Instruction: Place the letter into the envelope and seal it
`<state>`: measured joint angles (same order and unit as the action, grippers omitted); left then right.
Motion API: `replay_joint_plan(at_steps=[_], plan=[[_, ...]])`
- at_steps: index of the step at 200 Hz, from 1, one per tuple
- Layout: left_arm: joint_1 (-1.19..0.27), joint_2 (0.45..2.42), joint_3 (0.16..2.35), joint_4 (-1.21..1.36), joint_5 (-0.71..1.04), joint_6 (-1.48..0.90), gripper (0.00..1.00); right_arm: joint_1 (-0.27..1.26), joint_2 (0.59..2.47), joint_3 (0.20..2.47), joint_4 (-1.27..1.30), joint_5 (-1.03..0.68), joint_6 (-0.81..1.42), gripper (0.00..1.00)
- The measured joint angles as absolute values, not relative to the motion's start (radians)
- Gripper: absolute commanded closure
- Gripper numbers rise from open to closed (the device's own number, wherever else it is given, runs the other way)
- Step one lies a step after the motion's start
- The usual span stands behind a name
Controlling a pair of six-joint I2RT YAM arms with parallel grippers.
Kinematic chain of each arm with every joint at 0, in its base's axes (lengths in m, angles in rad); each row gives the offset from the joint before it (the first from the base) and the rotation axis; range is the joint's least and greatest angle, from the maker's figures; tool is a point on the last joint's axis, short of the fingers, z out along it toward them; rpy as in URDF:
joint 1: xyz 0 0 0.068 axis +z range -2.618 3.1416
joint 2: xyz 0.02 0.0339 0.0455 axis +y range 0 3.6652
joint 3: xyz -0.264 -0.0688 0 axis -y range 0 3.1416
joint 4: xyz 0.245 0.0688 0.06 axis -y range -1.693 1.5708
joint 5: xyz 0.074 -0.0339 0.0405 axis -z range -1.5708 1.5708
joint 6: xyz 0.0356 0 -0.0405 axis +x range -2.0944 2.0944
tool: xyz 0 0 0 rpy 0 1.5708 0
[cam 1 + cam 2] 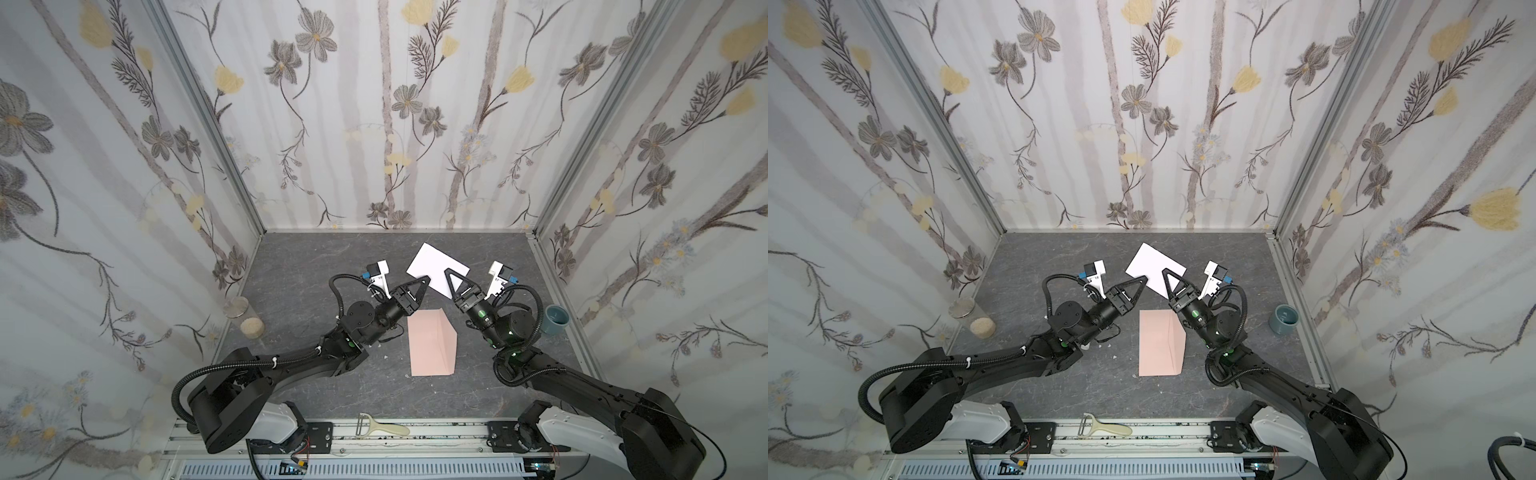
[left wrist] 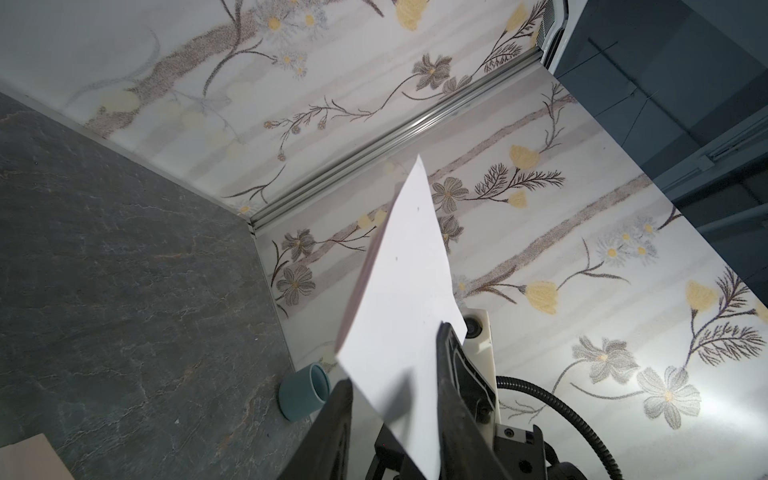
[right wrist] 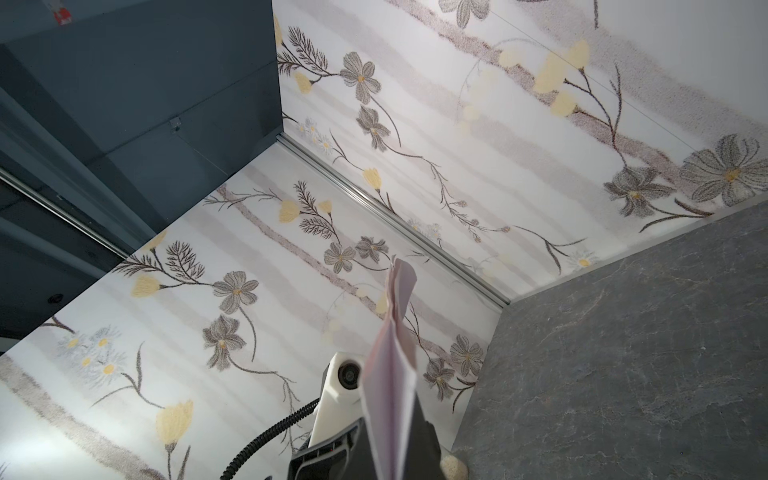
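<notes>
My right gripper (image 1: pixel 449 275) clamps the letter (image 1: pixel 432 261) aloft over the far middle of the grey marbled tabletop (image 1: pixel 307 257); my left gripper (image 1: pixel 426 280) straddles its left corner, jaws parted; the envelope (image 1: pixel 430 345) lies flat nearer, floral-papered walls (image 1: pixel 374 124) on three sides.

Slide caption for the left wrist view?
White letter between the open fingers of the left gripper; blue cup on the grey table.
</notes>
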<state>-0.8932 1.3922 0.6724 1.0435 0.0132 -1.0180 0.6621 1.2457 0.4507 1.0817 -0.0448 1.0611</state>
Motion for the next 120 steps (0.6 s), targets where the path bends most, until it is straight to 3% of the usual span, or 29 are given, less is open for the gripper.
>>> replay_joint_plan(at_steps=[44, 95, 120], plan=[[-0.894, 1.426, 0.699, 1.059, 0.023, -1.02, 0.69, 0.667, 1.264, 0.451, 1.088, -0.038, 1.065, 1.0], [-0.893, 1.459, 0.728, 1.068, 0.043, -1.02, 1.0, 0.667, 1.281, 0.451, 1.09, -0.034, 1.066, 1.0], [-0.889, 1.462, 0.729, 1.073, 0.054, -1.02, 1.0, 0.667, 1.285, 0.453, 1.096, -0.035, 1.066, 0.97]])
